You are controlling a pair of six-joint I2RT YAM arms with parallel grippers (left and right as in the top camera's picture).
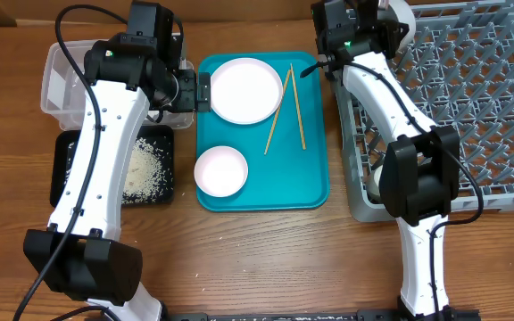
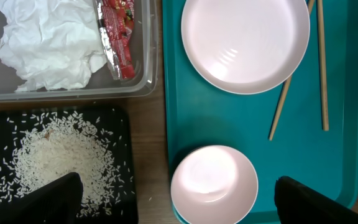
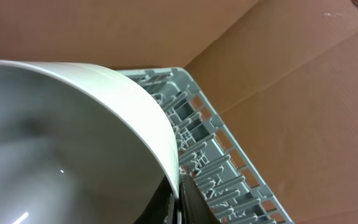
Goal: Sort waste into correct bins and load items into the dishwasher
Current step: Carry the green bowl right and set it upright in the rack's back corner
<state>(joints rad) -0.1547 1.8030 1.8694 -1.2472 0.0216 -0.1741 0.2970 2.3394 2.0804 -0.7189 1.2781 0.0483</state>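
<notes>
My left gripper point(image 1: 193, 91) point(image 2: 179, 200) is open and empty, above the seam between the bins and the teal tray. The small white bowl point(image 1: 220, 171) point(image 2: 213, 183) lies below it. The white plate point(image 1: 245, 89) point(image 2: 244, 40) and chopsticks point(image 1: 297, 111) point(image 2: 322, 68) lie on the teal tray. The clear tub point(image 1: 56, 80) point(image 2: 148, 68) holds the napkin point(image 2: 48, 43) and wrapper point(image 2: 118, 37). Rice point(image 1: 150, 165) point(image 2: 55, 155) lies in the black tray point(image 1: 61, 169) point(image 2: 120, 118). My right gripper point(image 1: 386, 22) point(image 3: 180, 193) is shut on a white bowl's point(image 1: 402, 13) point(image 3: 73, 137) rim, over the dish rack's point(image 1: 471, 107) point(image 3: 210, 143) far left corner. The cup is out of view.
The teal tray point(image 1: 310, 178) point(image 2: 347, 149) sits between the bins and the rack. A brown cardboard wall point(image 3: 303, 74) stands behind the rack. A few rice grains lie on the wood beside the black tray.
</notes>
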